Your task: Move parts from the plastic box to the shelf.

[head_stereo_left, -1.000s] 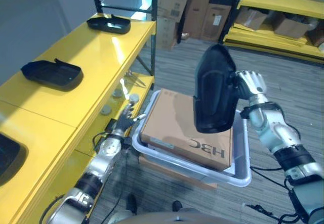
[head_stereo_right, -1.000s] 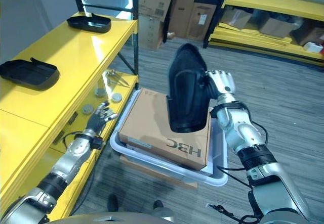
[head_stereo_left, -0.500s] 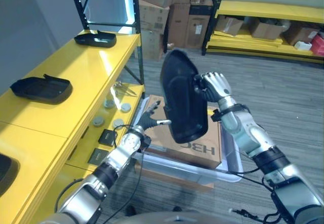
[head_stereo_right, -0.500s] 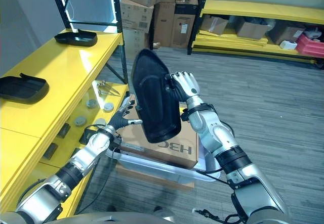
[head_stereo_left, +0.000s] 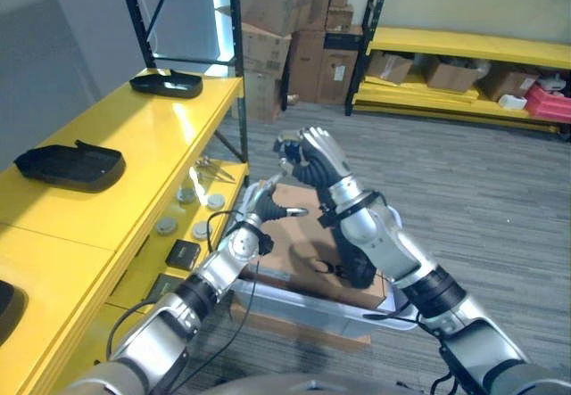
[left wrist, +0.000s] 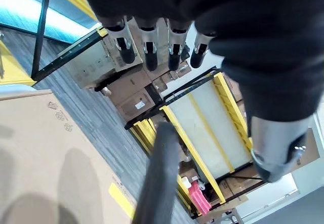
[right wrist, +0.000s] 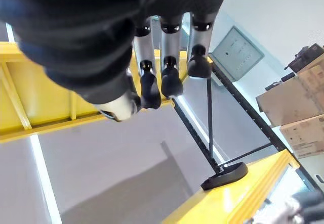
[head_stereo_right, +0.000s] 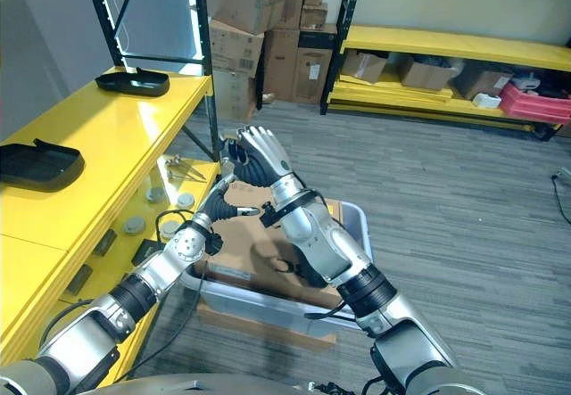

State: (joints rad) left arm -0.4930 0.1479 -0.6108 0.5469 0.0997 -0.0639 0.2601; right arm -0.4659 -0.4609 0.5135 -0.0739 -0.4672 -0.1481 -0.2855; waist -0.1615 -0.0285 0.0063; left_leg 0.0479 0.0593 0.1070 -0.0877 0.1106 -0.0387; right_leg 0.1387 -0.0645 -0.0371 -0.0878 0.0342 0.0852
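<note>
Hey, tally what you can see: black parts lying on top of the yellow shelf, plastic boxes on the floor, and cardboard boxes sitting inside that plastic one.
Black parts on the yellow shelf: 3
Plastic box: 1
Cardboard box inside it: 1
Total: 5

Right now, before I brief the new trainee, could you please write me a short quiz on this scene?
1. True or false: the cardboard box sits inside the plastic box.
2. The left hand has its fingers: A) straight, holding nothing; B) curled round a part; C) pinching a cable.
3. In a few words: what lies on top of the yellow shelf?

Key: 1 true. 2 A. 3 black parts.
</note>
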